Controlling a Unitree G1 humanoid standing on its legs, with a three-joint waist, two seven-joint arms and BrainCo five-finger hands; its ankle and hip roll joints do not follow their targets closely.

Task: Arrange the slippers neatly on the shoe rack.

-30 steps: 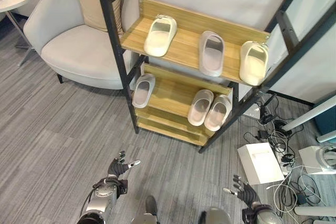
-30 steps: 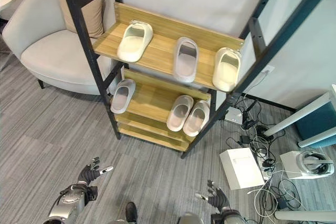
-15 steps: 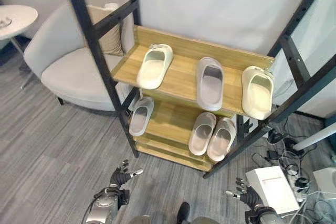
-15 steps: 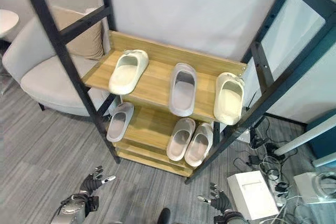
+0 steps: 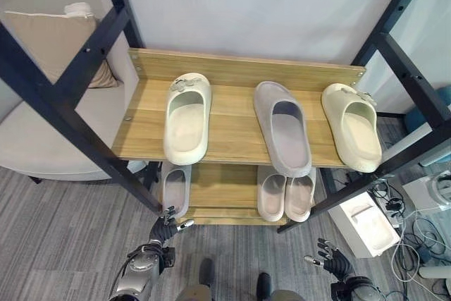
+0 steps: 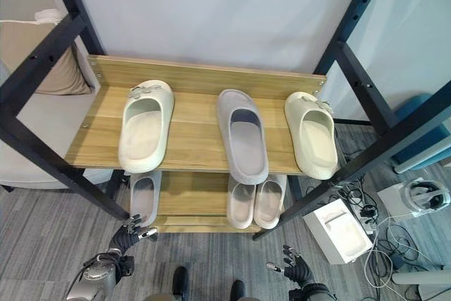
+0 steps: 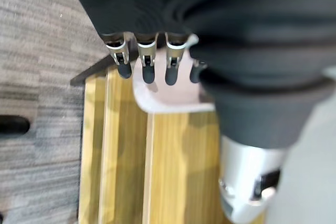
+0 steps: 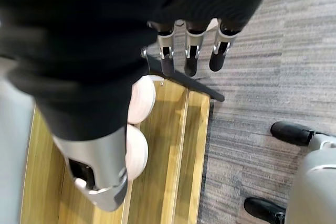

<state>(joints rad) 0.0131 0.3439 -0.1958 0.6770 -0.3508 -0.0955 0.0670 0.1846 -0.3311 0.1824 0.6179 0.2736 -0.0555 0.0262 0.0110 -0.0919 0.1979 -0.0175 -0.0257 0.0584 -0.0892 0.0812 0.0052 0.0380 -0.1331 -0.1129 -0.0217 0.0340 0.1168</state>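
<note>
Presently both hands, left hand [image 5: 163, 230] and right hand [image 5: 331, 268], hang low with fingers spread, empty; slippers [image 5: 187, 116] sit on the shoe rack [image 5: 236, 76], likely light, soft foam, best pinched at the strap.

A black metal-framed shoe rack with light wooden shelves [image 6: 190, 142] is standing against a white wall. Three slippers are lying on its upper shelf, well apart: a cream rubber slipper with small decorations [image 6: 145, 134] at the left, a pale grey-lilac slipper [image 6: 242, 135] in the middle, and a second cream slipper [image 6: 311, 134] at the right edge. On the shelf below, a single grey slipper [image 6: 143, 197] is sitting at the left and a pair of pinkish-white slippers [image 6: 256, 201] is lying side by side, touching. The left hand [image 6: 127, 235] and the right hand [image 6: 294, 271] are hovering over the grey wood-grain floor [image 6: 42, 244], fingers spread, holding nothing. A beige cushion [image 6: 35, 58] is resting on a pale armchair [image 6: 28, 147].
</note>
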